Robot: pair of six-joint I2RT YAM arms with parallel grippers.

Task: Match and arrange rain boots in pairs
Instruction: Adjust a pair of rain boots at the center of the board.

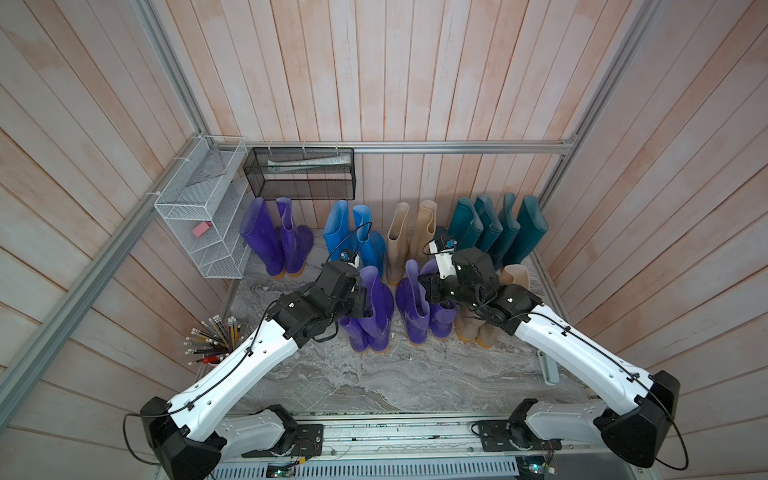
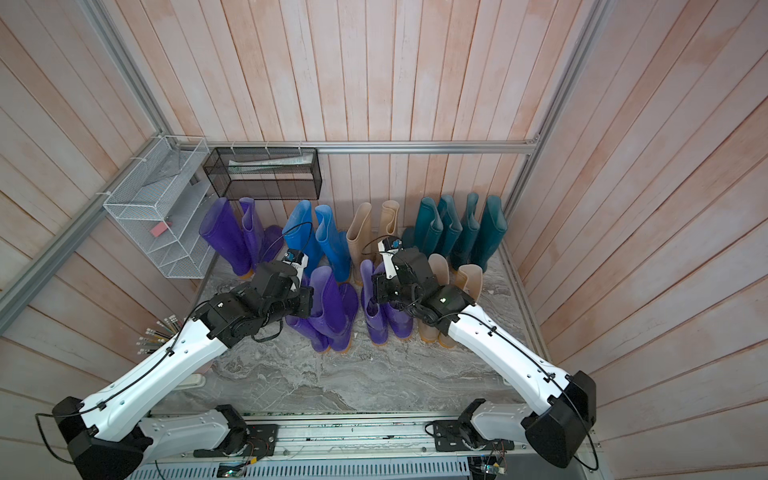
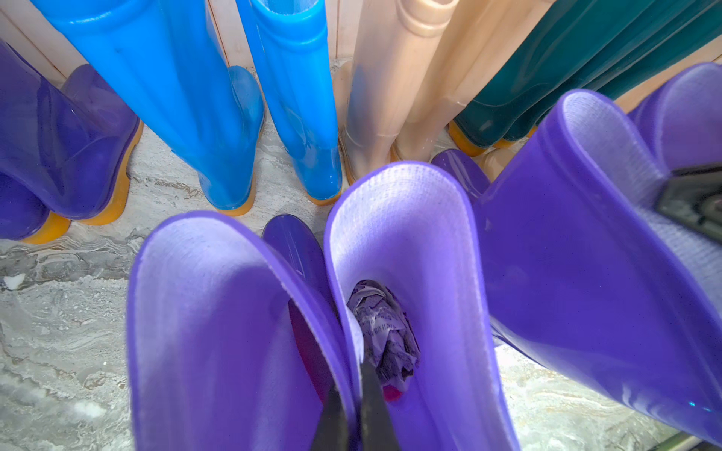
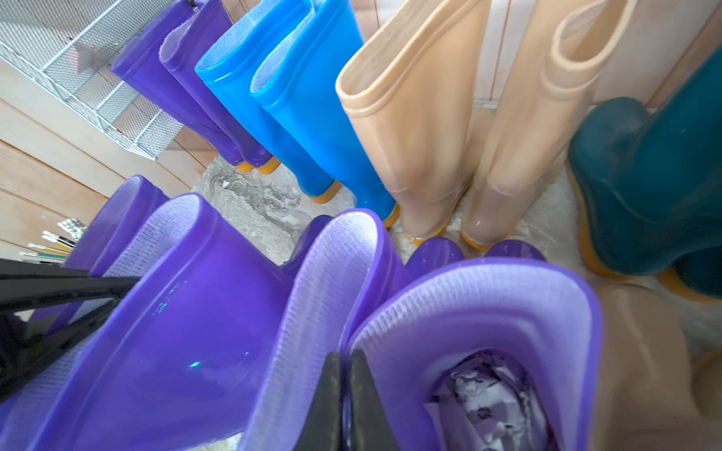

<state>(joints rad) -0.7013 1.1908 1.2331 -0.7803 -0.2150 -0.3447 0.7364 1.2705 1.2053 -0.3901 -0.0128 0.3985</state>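
Two arms reach in from my side of the marbled floor (image 1: 395, 382), each ending at a pair of purple boots in the front row. My left gripper (image 3: 351, 394) is clamped shut on the two touching cuffs of the left purple pair (image 1: 370, 307). One finger sits inside each boot, so both shafts are pinched together and can, I judge, travel as one. My right gripper (image 4: 344, 375) is closed the same way on the meeting cuffs of the right purple pair (image 1: 419, 316). Crumpled paper (image 3: 383, 336) stuffs the shafts, which I take to be what keeps them upright.

Just right of these stands the front beige pair (image 1: 469, 332), partly hidden by my right arm. Beyond, along the plank wall, the back row runs left to right: the back purple pair (image 1: 274, 237), a blue pair (image 1: 353, 232), the back beige pair (image 1: 411, 232), then four dark teal boots (image 1: 498, 228) packed close.

Like colours already stand together, so I judge the sorting nearly done. These grips look meant to square two pairs into line.
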